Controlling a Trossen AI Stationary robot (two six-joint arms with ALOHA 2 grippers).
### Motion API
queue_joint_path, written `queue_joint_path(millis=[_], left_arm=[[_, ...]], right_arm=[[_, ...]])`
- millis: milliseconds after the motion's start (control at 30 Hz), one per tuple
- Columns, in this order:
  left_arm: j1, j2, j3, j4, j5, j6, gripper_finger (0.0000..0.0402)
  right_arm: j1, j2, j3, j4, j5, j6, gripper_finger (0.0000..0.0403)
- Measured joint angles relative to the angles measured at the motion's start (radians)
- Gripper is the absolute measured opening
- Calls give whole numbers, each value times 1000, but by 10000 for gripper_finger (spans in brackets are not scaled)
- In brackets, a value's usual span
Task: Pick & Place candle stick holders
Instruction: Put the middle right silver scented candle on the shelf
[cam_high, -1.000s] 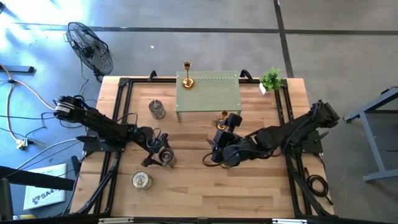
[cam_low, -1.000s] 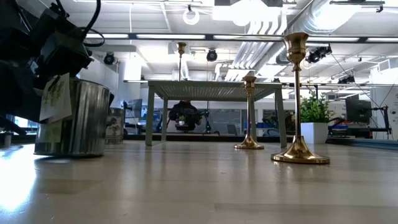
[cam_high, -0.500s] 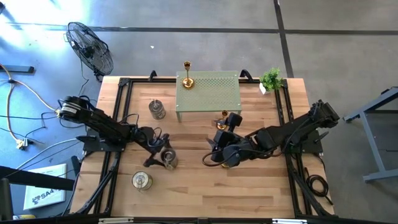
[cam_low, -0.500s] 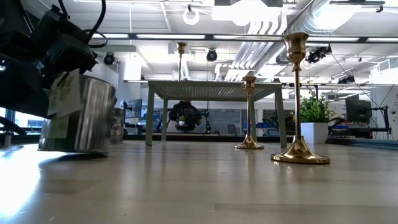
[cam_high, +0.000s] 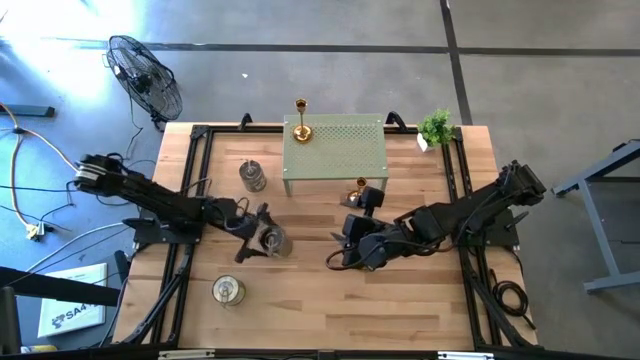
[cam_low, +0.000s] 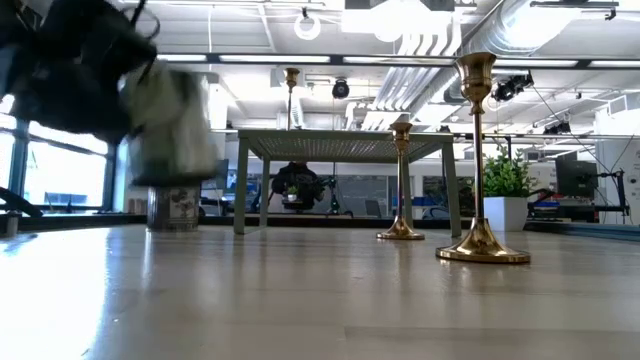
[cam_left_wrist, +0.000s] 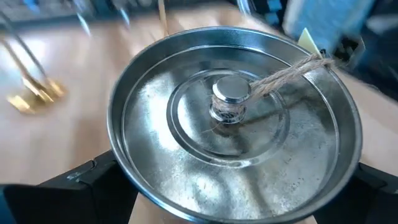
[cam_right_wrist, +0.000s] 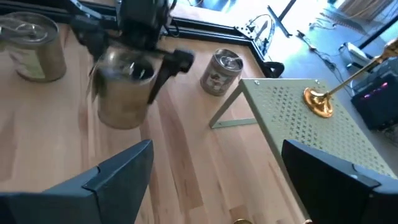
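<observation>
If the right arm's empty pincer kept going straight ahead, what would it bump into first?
Probably the silver jar held off the table in the left pincer; it sits almost dead ahead of the right pincer, though depth is hard to judge.

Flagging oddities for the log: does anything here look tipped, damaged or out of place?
Nothing stands out. The left gripper holds a squat silver-grey tin holder clear of the wooden table; its twine tag hangs loose. The gold candlesticks stand upright.
</observation>
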Motion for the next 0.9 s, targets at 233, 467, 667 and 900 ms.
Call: queue_joint_path(millis=[233, 467, 667, 900], left_arm=[[-1, -165, 164, -225, -111, 96, 355], [-2, -150, 395, -420, -124, 201, 355], [0, -92, 523, -477, -86, 265, 355], [0, -3, 580, -488, -76, 269, 355]], right_arm=[[7, 0, 1, 37, 71, 28, 349], [-4, 0, 1, 41, 46, 16, 349], [-8, 0, 1, 51, 25, 6, 349], [-8, 0, 1, 52, 21, -49, 349]])
